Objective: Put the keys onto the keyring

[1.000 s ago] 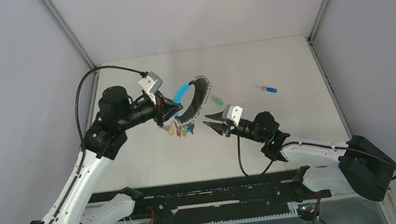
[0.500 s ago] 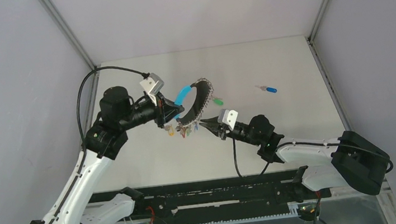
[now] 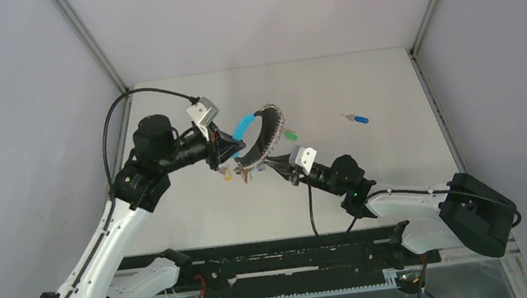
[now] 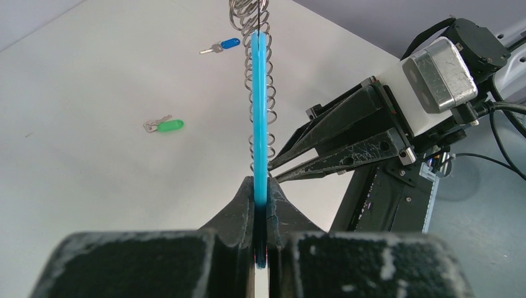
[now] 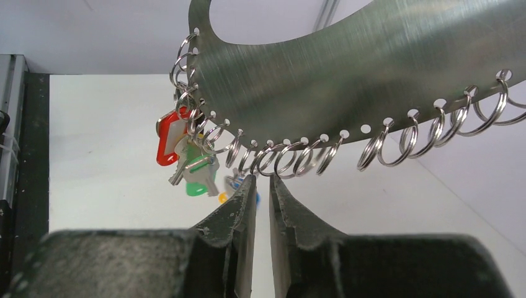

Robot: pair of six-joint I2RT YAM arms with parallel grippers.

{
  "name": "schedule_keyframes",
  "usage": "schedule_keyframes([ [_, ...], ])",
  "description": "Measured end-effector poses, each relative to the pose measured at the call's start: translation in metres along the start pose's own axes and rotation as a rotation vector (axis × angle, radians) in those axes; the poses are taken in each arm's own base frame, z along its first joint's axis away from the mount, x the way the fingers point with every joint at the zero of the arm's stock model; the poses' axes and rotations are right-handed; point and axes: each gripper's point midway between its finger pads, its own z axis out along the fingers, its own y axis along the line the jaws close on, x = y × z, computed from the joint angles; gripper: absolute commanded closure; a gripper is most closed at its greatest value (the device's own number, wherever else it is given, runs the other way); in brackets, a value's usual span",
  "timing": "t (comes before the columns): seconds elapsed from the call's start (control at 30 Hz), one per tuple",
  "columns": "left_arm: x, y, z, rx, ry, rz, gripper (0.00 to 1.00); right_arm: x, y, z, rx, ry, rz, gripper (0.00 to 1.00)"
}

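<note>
Left hand (image 4: 260,194) clamped on keyring (image 4: 259,112), right hand (image 5: 260,181) nearly closed (grip unclear)

The large silver keyring with its hole-punched metal band (image 5: 372,68) was cut off by the top and right edges of the right wrist view. Yellow and blue plastic pieces (image 5: 232,182) hung mostly hidden behind the right gripper (image 5: 258,181). Whether its tips pinched one of the small wire rings (image 5: 273,160) could not be made out. In the left wrist view those tips were hidden behind the turquoise sleeve (image 4: 259,112). The sleeve's lower end was buried between the pads of the left gripper (image 4: 260,208), and the keyring's top was cropped. From above, the hanging coloured pieces were too small to separate.
</note>
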Motion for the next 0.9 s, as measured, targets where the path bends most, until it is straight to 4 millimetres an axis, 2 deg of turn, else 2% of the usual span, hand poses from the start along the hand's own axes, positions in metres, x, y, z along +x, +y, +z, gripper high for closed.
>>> schedule_keyframes([
  [0.9, 0.0025, 0.0014, 0.0029, 0.002, 0.010, -0.011, 1.00, -0.0005, -0.0063, 0.0004, 0.067, 0.009, -0.020, 0.87],
])
